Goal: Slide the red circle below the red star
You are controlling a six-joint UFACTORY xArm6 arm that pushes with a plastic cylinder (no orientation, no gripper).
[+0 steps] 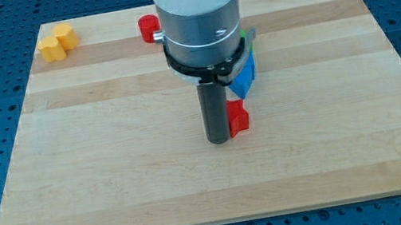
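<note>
My tip [219, 138] rests on the wooden board near its middle. A red block [238, 116], partly hidden by the rod, touches the rod's right side. A second red block [148, 28], round-looking, sits near the view's top, just left of the arm's white body, which hides part of it. The red block touching the rod is the star.
A blue block [244, 79] lies just above the near red block, with a green block [251, 37] peeking out above it beside the arm. Two yellow blocks [58, 41] sit together at the board's top left corner. The board [112, 167] lies on a blue perforated table.
</note>
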